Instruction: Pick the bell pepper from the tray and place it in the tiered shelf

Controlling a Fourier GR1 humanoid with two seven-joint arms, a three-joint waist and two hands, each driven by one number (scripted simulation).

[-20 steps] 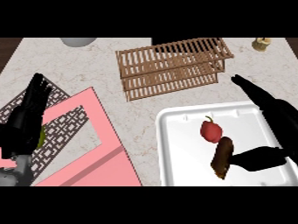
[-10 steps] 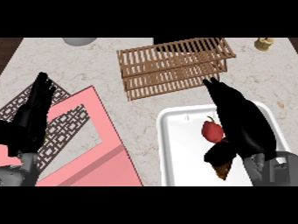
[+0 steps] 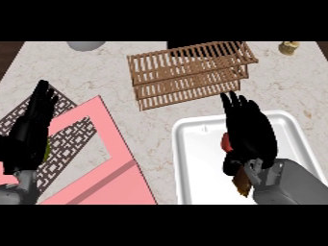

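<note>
Over the tray, lower right: right hand, fingers straight, hides most of the pepper. Lower, then curl fingers around it.

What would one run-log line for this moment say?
right hand: open above bell pepper | pepper: in tray | left hand: open | shelf: untouched

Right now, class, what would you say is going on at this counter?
The robot's right hand is spread, fingers straight, over the white tray, covering most of the red bell pepper; it has not closed on it. A brown item also lies in the tray, partly hidden by the forearm. The wooden tiered shelf stands just beyond the tray, with nothing visible in it. The left hand rests open at the left, above the pink mat.
</note>
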